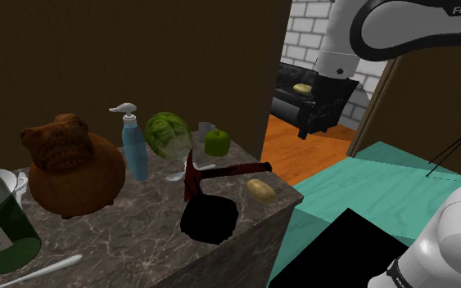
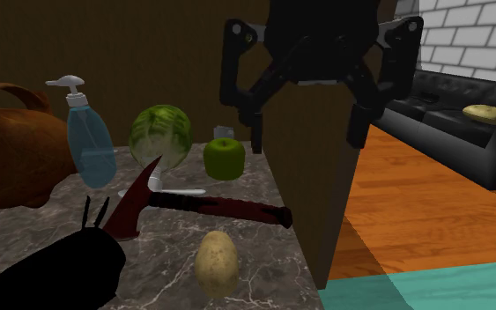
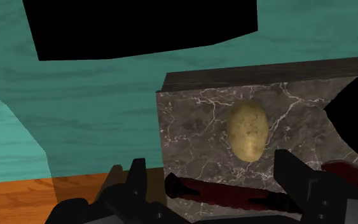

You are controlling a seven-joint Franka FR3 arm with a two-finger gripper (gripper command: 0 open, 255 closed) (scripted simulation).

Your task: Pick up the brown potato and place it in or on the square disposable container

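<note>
My gripper [image 3: 215,184] hangs open and empty, well above the potato [image 3: 247,130], which lies near the corner of the marble counter [image 1: 138,233]. If I come down off-centre, a finger could clip the red-handled hammer [image 3: 234,194] (it lies just beside the potato). It could also roll the potato over the edge, away from the black container [image 1: 210,219].

Bare counter [image 2: 268,255] around the potato [image 2: 216,262]; hammer [image 2: 210,207] just beside, black container [image 2: 56,273] near.

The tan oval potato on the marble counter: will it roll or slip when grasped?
The tan oval potato is rounded, so a push would probably roll it, and the marble counter ends close by. It looks solid, so it should keep its shape in a grip, though its curved sides may slip.
</note>
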